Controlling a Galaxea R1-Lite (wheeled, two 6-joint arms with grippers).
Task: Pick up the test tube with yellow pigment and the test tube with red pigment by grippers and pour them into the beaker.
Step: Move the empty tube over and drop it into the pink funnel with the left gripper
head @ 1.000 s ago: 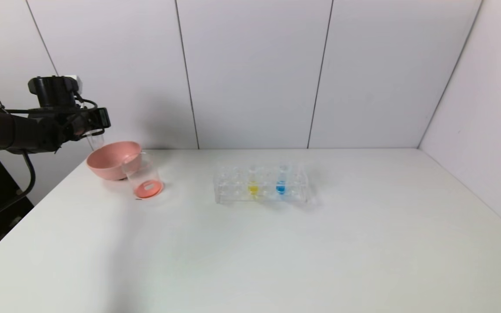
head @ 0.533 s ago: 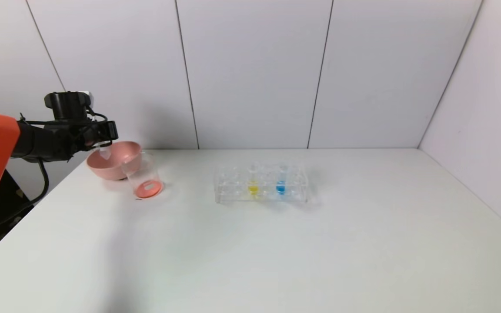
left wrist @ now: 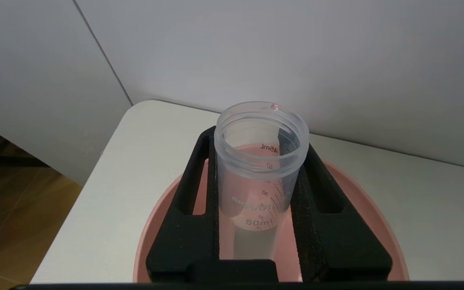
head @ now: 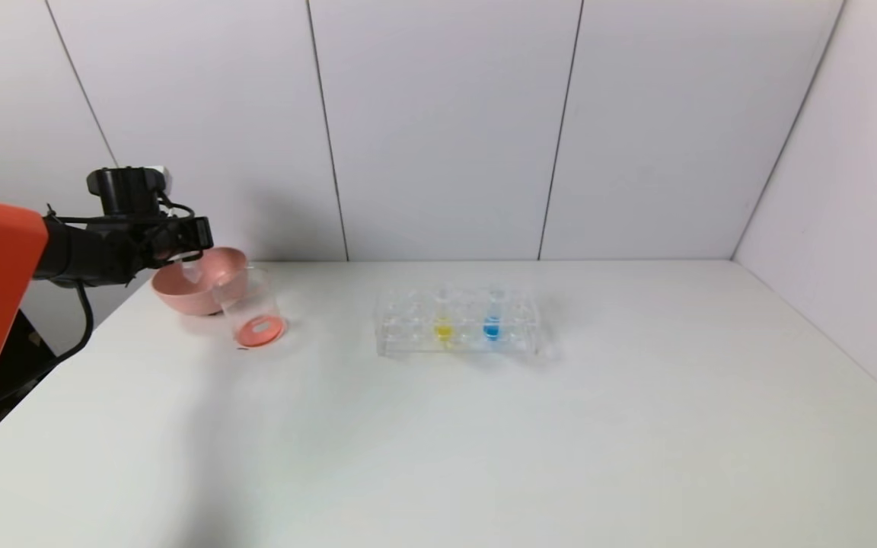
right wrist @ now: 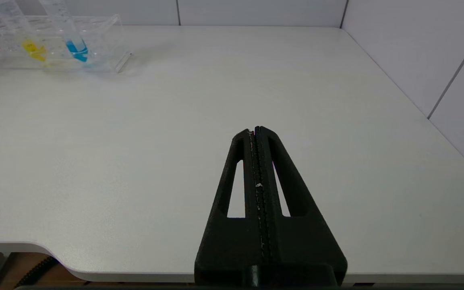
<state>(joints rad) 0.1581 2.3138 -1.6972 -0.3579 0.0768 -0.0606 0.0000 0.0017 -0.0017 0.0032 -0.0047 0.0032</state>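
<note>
White wall panels stand behind a white table [head: 484, 426], and most of what matters sits toward my ten o'clock. My left claw [left wrist: 258, 161] hangs above the pink bowl [head: 180, 293] there, clamped on a clear, drained tube [left wrist: 258, 177] with printed volume marks; its open mouth points up, and a tiny reddish drop clings to its rim. This looks like the tube for the red pigment. Just beside the bowl, on its three o'clock side, the small clear beaker [head: 252, 308] stands upright with orange-red liquid pooled at its bottom. At my twelve o'clock the clear rack [head: 457, 323] keeps the tube with yellow liquid [head: 443, 320] and, next to it toward three o'clock, the tube with blue liquid [head: 492, 318], both upright in their holes. My right claw [right wrist: 256, 133] is pressed fully together with nothing between its fingers, low over the near table edge, well apart from the rack
</note>
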